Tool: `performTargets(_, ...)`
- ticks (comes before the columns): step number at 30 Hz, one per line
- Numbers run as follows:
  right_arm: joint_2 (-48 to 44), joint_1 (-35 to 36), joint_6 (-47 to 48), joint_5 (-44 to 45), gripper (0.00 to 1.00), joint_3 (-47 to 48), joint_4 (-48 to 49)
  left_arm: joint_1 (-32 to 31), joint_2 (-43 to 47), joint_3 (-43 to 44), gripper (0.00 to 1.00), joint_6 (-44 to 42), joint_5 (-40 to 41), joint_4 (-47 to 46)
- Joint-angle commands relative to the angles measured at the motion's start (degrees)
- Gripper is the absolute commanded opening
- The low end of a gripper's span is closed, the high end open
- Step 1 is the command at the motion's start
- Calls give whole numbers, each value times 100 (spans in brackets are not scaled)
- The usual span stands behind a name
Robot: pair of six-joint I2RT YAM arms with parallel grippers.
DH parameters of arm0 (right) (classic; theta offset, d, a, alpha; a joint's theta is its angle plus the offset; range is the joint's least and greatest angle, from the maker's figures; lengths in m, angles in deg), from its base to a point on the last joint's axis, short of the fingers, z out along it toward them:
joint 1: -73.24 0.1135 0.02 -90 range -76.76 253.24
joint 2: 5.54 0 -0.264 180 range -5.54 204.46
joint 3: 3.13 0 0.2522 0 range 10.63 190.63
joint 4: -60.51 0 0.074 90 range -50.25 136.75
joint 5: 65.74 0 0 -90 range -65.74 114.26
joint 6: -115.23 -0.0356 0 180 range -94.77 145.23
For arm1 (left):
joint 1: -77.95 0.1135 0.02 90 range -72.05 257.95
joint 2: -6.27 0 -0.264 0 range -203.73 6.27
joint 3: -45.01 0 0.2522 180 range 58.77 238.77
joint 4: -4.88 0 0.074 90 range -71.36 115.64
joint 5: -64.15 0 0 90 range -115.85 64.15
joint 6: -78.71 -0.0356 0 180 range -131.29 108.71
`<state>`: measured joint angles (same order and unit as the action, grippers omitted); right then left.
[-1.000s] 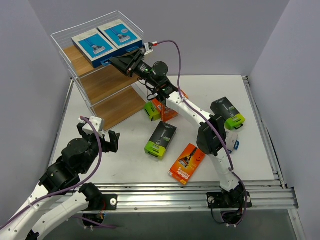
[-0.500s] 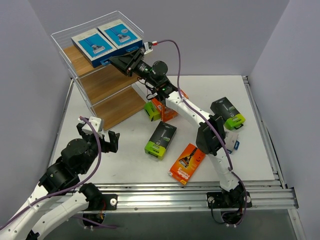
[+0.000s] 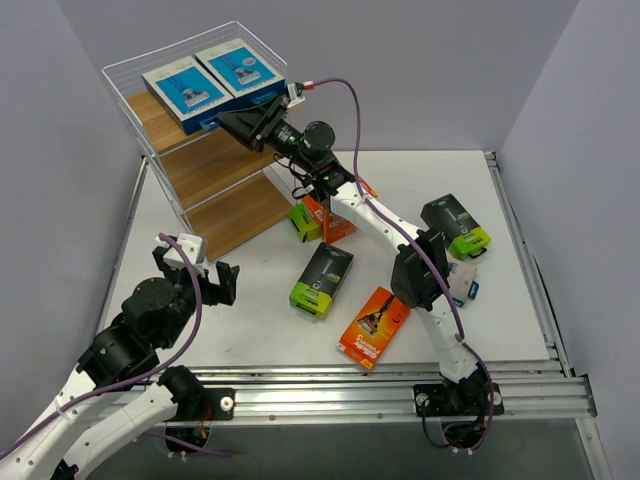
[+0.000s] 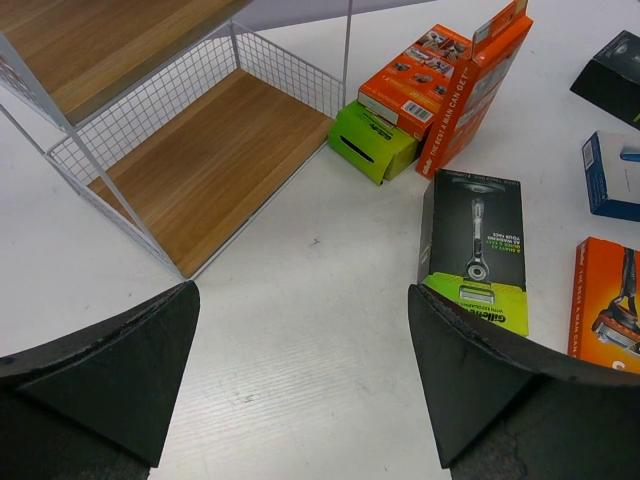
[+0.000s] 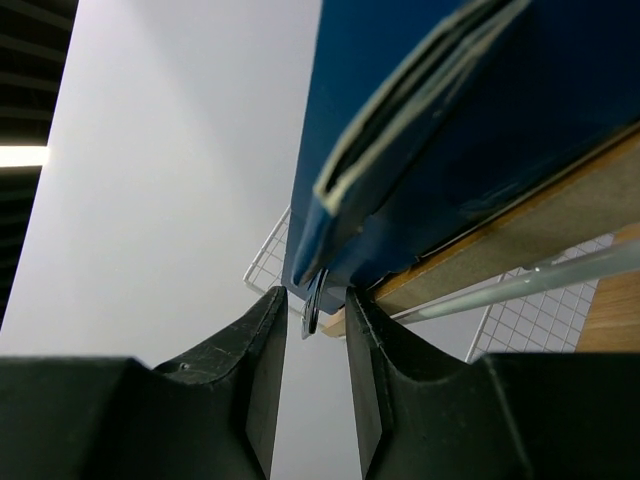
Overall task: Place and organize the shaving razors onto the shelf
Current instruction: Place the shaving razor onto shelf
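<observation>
Razors lie partly on the rack and partly on the table (image 3: 260,320). In the overhead view, the shelf (image 3: 200,170) stands in the upper left of the frame. Two blue-and-white packs (image 3: 184,88) lie flat, side by side, on its top board. The right gripper (image 3: 232,122) reaches to the front edge of that board, at the left-hand blue pack (image 3: 240,68).

The right wrist camera shows its fingers (image 5: 265,370). They stand close together with a thin slit between them, and the pack's dark blue corner and hang tab sit at the slit. I cannot tell whether they pinch it.

The left gripper (image 3: 220,285), at lower left, hangs over the table with its jaws spread wide and nothing between them. Its wrist view gives the detail the overhead view lacks. A black pack with a lime-green end (image 4: 475,250) lies flat at centre right, with a razor printed on its face. At top centre, orange packs (image 4: 430,65) lean over a lime-green box end (image 4: 375,140), just beside the shelf's bottom board.

The overhead view shows in full what that wrist view crops at its right edge: a second black-and-lime pack (image 3: 456,227) and an orange pack (image 3: 374,327).
</observation>
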<state>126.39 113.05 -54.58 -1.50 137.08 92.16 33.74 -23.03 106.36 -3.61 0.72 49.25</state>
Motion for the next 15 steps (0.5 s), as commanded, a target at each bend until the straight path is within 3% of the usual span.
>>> performTargets(1, 25, -17, 62, 98, 28, 99, 38, -27, 47, 13, 94, -21, 77, -178)
performTargets(9, -300, -26, 141, 45, 51, -331, 82, -27, 21, 13, 94, -21, 103, -169)
performTargets(15, -599, -35, 159, 45, 55, -726, 161, -27, -14, 4, 94, -30, 129, -161)
